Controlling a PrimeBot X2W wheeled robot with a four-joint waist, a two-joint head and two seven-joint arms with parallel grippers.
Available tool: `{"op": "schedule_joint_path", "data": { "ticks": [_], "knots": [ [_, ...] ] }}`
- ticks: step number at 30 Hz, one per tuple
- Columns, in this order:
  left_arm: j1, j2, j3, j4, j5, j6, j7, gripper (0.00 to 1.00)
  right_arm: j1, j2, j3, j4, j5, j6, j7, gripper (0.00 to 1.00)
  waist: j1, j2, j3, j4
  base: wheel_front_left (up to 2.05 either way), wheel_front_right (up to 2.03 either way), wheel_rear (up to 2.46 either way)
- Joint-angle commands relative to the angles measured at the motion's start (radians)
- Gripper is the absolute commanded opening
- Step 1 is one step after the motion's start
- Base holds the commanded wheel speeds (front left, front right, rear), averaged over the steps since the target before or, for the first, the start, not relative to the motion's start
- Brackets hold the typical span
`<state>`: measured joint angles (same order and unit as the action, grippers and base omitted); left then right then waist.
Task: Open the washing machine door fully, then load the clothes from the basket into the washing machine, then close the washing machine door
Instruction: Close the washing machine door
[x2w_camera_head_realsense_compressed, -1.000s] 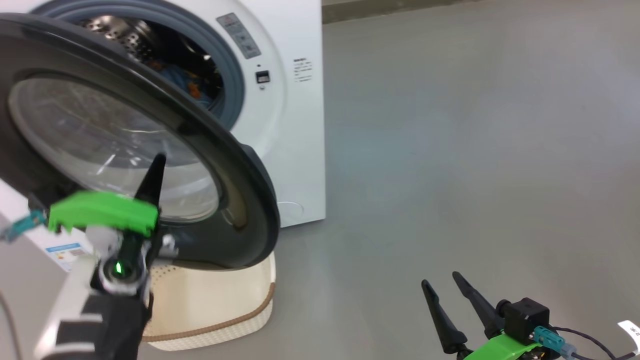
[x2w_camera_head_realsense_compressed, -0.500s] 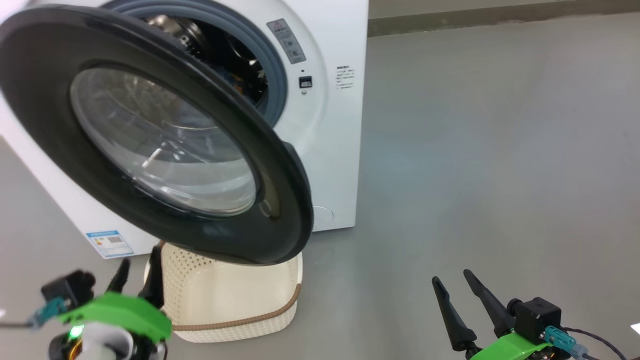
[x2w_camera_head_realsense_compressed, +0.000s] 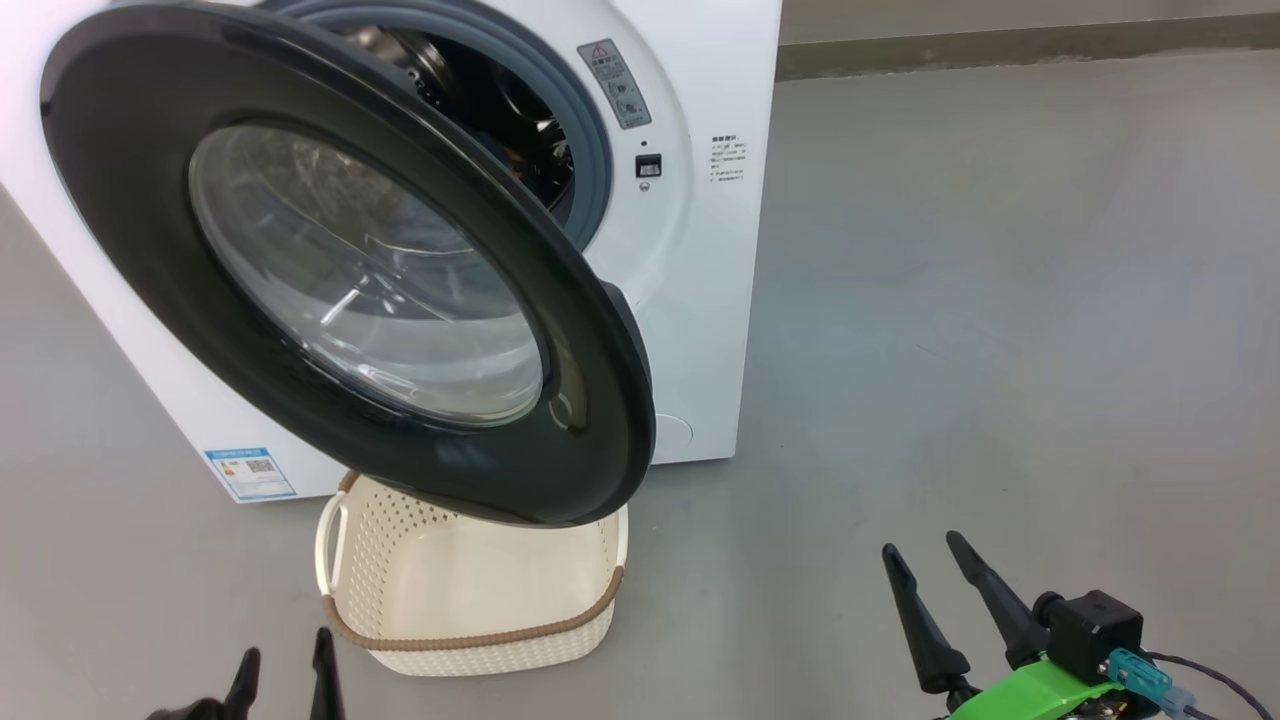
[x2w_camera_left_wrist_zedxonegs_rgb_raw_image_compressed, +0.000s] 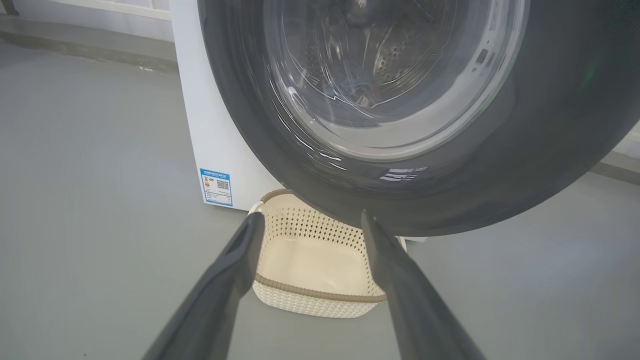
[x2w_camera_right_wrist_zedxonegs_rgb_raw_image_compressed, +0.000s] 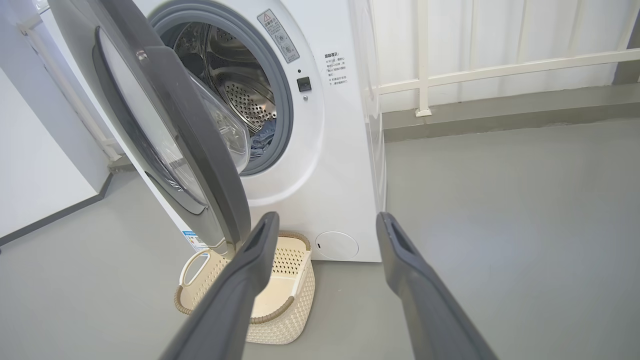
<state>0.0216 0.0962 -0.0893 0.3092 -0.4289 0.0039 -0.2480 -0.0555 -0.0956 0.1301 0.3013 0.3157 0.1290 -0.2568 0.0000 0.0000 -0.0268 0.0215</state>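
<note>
The washing machine (x2w_camera_head_realsense_compressed: 700, 300) stands with its round black door (x2w_camera_head_realsense_compressed: 370, 290) swung partly open, the door's lower rim hanging over the cream basket (x2w_camera_head_realsense_compressed: 480, 640) on the floor. No garment lies on the basket's bare bottom (x2w_camera_left_wrist_zedxonegs_rgb_raw_image_compressed: 310, 260). Blue clothes (x2w_camera_right_wrist_zedxonegs_rgb_raw_image_compressed: 261, 140) lie low inside the steel drum. My left gripper (x2w_camera_head_realsense_compressed: 284, 650) is open at the lower left, short of the basket and apart from the door; in its wrist view the left gripper (x2w_camera_left_wrist_zedxonegs_rgb_raw_image_compressed: 311, 217) frames the basket. My right gripper (x2w_camera_head_realsense_compressed: 922, 547) hangs open over bare floor at the lower right, holding nothing.
Grey floor (x2w_camera_head_realsense_compressed: 1000, 300) stretches to the right of the machine. A blue label sticker (x2w_camera_head_realsense_compressed: 250, 473) marks the machine's lower left corner. A white railing (x2w_camera_right_wrist_zedxonegs_rgb_raw_image_compressed: 500, 65) and a wall stand behind the machine, with another white wall (x2w_camera_right_wrist_zedxonegs_rgb_raw_image_compressed: 40, 170) to its left.
My left gripper has opened, come away from the door's lower rim and dropped to the picture's bottom edge. The head camera has shifted, sliding the machine rightward. The right gripper has kept its place.
</note>
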Motion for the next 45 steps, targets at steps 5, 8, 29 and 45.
{"op": "schedule_joint_path", "data": {
  "ticks": [5, 8, 29, 45],
  "knots": [
    [0.012, -0.016, 0.095, -0.041, 0.052, -0.025, -0.014, 1.00, 0.008, 0.002, 0.002, -0.032, -0.018, 0.002, -0.005, 1.00, 0.0000, 0.0000, -0.001, 0.004, 0.00, 0.00, 0.00],
    [0.022, -0.028, 0.130, -0.044, 0.069, -0.040, -0.014, 1.00, 0.011, 0.005, -0.008, -0.033, -0.024, 0.002, -0.005, 1.00, 0.0000, 0.0000, -0.004, 0.002, 0.00, 0.00, 0.00],
    [0.033, -0.046, 0.182, -0.046, 0.089, -0.069, -0.014, 1.00, 0.018, 0.011, -0.035, -0.043, -0.038, 0.002, -0.005, 1.00, 0.0000, 0.0000, -0.004, -0.002, 0.00, 0.00, 0.00],
    [0.037, -0.046, 0.150, -0.052, 0.076, -0.060, -0.014, 1.00, 0.009, 0.023, -0.089, -0.016, -0.053, 0.002, -0.005, 0.00, 0.0000, 0.0000, 0.007, 0.005, 0.00, 0.00, 0.00]
  ]
}}
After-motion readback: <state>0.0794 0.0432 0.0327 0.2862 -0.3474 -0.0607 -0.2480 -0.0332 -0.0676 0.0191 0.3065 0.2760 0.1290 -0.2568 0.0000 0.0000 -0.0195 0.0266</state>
